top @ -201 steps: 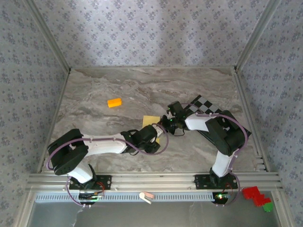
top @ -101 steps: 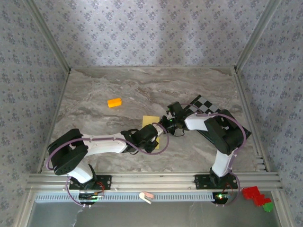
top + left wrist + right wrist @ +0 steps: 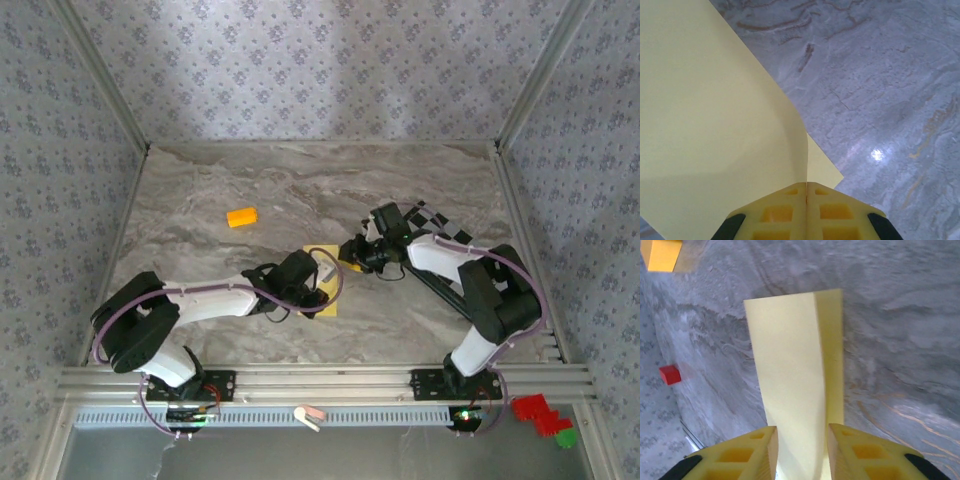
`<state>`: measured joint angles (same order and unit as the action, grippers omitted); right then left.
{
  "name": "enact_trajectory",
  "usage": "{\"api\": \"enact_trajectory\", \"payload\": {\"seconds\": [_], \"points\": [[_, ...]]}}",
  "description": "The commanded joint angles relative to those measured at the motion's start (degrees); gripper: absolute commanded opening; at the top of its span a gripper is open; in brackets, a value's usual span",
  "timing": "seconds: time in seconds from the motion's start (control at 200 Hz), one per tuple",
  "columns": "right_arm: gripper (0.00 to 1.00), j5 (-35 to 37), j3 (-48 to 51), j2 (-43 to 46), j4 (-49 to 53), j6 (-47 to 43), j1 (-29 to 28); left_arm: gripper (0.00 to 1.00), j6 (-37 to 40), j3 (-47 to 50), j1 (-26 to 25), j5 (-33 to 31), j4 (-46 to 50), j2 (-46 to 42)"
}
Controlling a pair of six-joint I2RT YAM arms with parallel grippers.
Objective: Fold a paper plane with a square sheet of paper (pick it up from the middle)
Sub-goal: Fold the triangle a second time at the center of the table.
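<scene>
The square sheet of paper is sitting near the middle of the marbled table, caught between the two arms where they are meeting from either side. In the top view the left gripper is lying at the sheet's near left edge. The right gripper is reaching in at its far right edge.

In the left wrist view, the left gripper is pinching the paper. Its two yellow fingers are pressing flat together with no gap, and one edge of the sheet is running straight into the seam between them. From there the paper is rising and bowing out to the left, with a small corner poking out on the right, lifted off the grey table behind it.

In the right wrist view, the right gripper is standing with its jaws apart. The paper is passing through the gap as a long strip with a narrower flap along its right side. Whether either pad is actually touching the sheet is hard to make out from this angle.

An orange block is resting well apart to the far left. A checkered board is lying partly under the right arm.
</scene>
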<state>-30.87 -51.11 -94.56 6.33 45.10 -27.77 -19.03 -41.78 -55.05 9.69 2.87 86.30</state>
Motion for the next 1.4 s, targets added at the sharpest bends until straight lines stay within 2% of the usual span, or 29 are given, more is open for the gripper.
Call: {"api": "enact_trajectory", "payload": {"seconds": [0.0, 0.21, 0.42, 0.73, 1.049, 1.394], "points": [[0.3, -0.27, -4.08, -3.31, 2.85, -5.29, -1.44, 0.0, -1.66, 0.38, 0.62, 4.05, -1.72, -1.19], [0.25, -2.24, -10.86, -13.01, 2.57, -6.31, -2.2, 0.0, -3.08, 0.38, 1.49, 4.93, -2.52, -0.67], [0.24, -2.79, -11.86, -17.05, 3.37, -8.62, -1.84, 0.0, -4.44, 0.67, 4.69, 9.47, -3.99, 0.25], [0.22, -1.69, -11.47, -17.94, 5.78, -12.58, -1.76, 0.0, -5.37, 0.79, 11.9, 17.83, -5.6, 3.77], [0.22, -1.82, -11.72, -18.46, 5.36, -12.53, -1.75, 0.0, -4.71, 0.63, 15.08, 19.31, -4.61, 4.99], [0.21, -1.82, -11.47, -18.81, 5.01, -12.46, -1.82, 0.0, -3.65, -0.75, 16.03, 19.68, -3.05, 7.41]]}}
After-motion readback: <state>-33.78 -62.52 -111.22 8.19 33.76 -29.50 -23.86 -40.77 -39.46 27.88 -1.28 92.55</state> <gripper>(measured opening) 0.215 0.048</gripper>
